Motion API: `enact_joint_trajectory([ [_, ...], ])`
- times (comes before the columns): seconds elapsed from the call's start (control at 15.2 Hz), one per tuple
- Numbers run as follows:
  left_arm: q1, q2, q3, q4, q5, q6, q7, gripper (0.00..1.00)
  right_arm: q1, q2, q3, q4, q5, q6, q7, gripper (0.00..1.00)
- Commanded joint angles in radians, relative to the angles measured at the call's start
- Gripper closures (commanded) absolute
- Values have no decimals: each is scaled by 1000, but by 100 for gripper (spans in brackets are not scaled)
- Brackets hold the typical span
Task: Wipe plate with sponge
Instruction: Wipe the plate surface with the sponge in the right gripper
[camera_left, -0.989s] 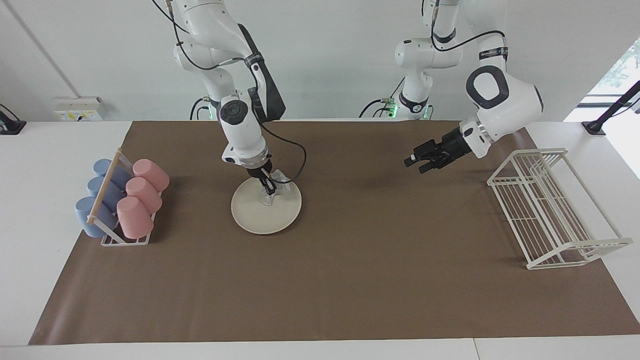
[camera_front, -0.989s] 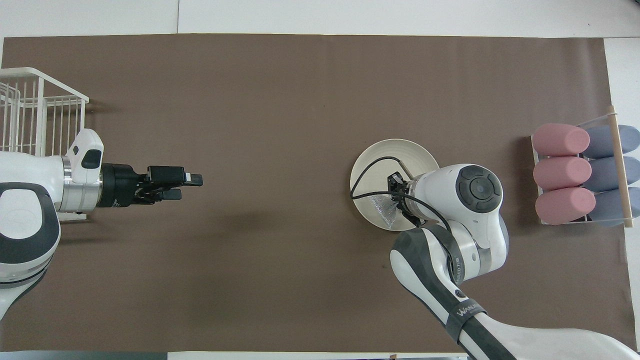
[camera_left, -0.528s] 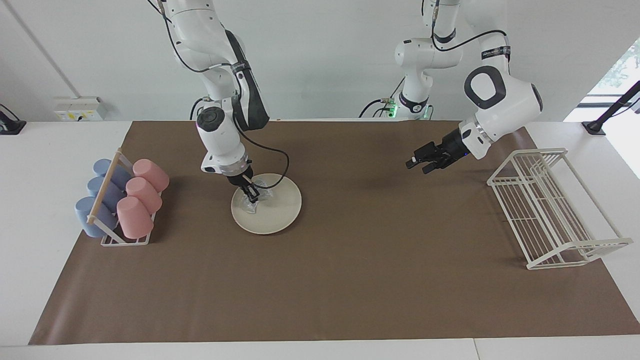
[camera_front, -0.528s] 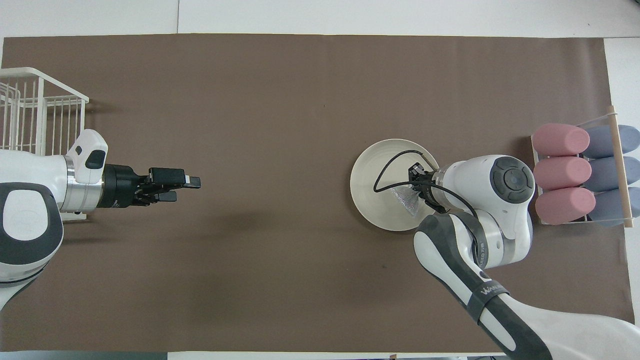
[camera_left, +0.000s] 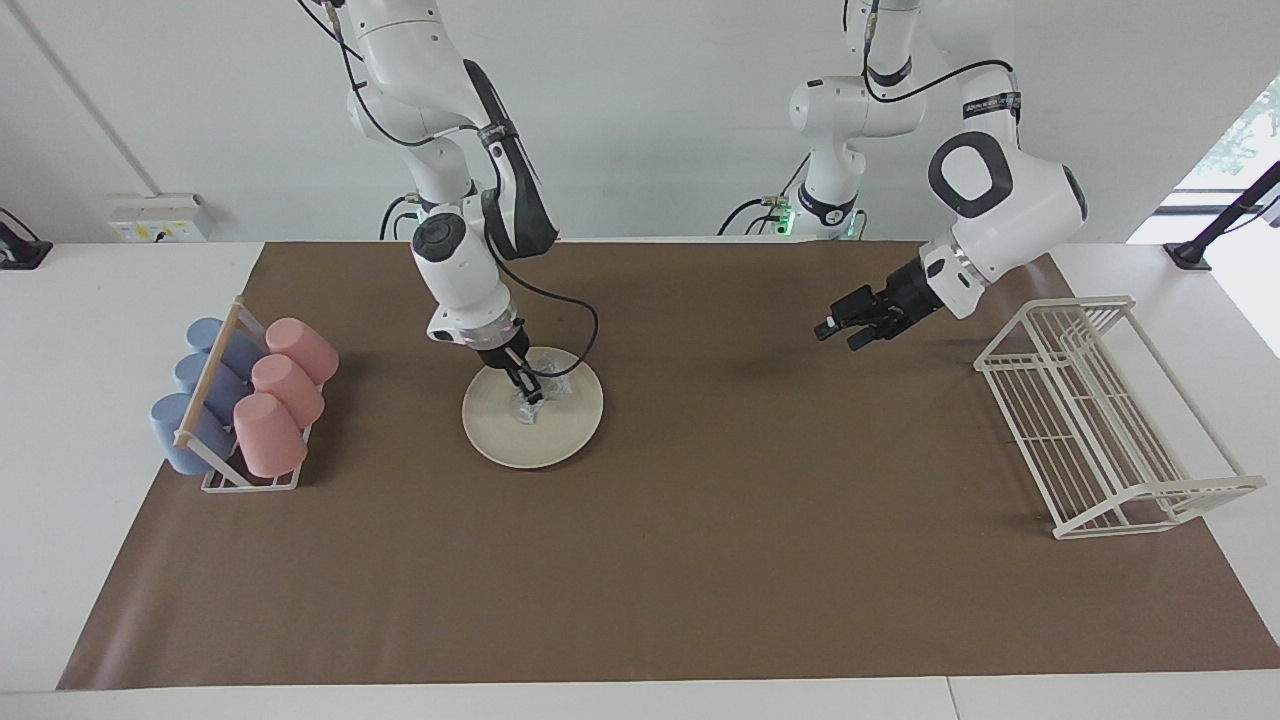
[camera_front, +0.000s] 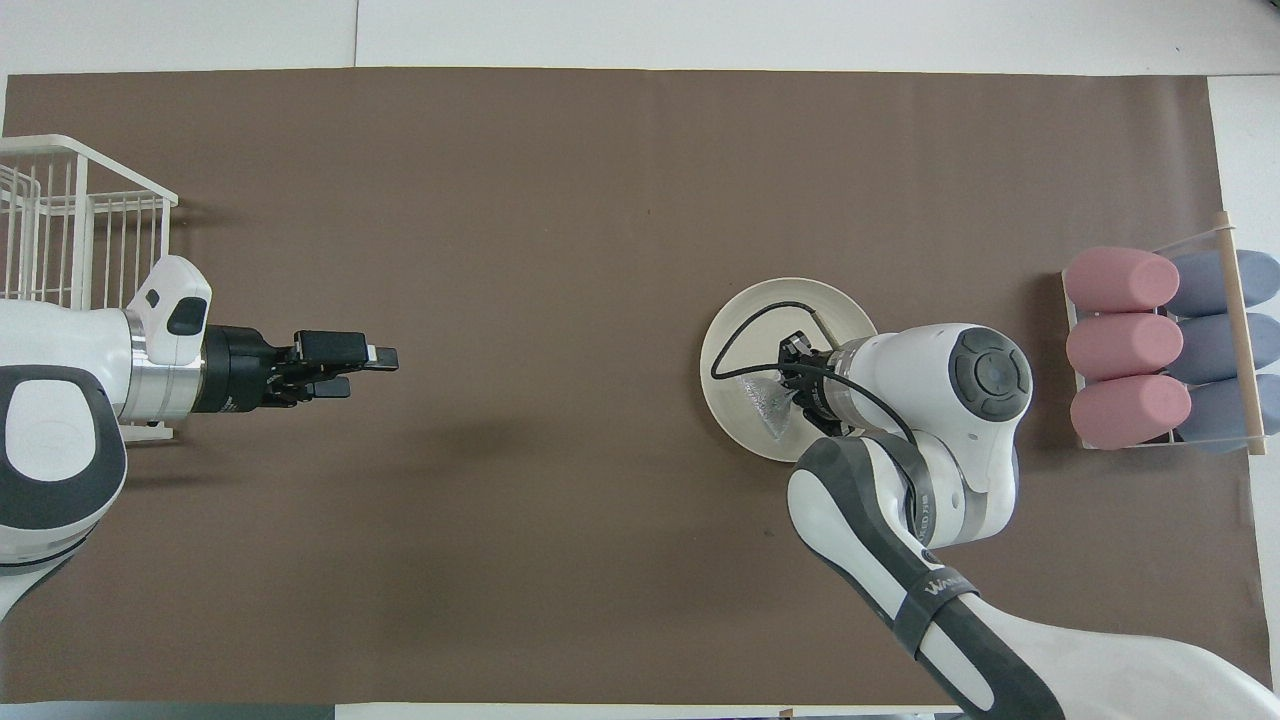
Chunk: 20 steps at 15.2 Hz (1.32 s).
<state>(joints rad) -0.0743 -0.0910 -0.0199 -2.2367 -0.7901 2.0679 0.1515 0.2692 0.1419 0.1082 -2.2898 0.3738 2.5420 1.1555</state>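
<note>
1. The right gripper (camera_left: 528, 387) pinched the sponge (camera_left: 536, 400) against the plate (camera_left: 560, 430) on the tabletop's brown mat (camera_left: 700, 560).
2. The left gripper (camera_left: 832, 333) waited over the mat, jaws spread.

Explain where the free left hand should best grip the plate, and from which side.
Probably the rim toward the left arm's end. The plate lies flat on the mat, so only its shallow raised edge offers a hold. The right hand presses the sponge on the part nearer the robots, so come in low from the left arm's end.
</note>
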Motion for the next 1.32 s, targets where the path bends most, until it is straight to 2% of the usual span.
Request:
enact_joint_trajectory([
  [0.0,-12,11,3,12,26,18,-23,0,15,10,7,-10,89,23,20,100],
  [0.13,-13,11,3,12,26,20,-23,0,1,13,4,-8,96,35,-29,100],
  [0.33,-7,11,3,11,26,18,-21,0,-50,24,1,-7,96,70,-225,100],
  [0.79,-5,11,3,12,26,21,-23,0,-91,44,-1,-2,82,121,-422,100],
  [1.06,-7,16,3,14,26,46,-24,0,-105,42,-8,-2,67,109,-470,100],
  [1.25,-10,16,3,14,26,46,-24,0,-126,45,-7,6,-24,110,-484,100],
])
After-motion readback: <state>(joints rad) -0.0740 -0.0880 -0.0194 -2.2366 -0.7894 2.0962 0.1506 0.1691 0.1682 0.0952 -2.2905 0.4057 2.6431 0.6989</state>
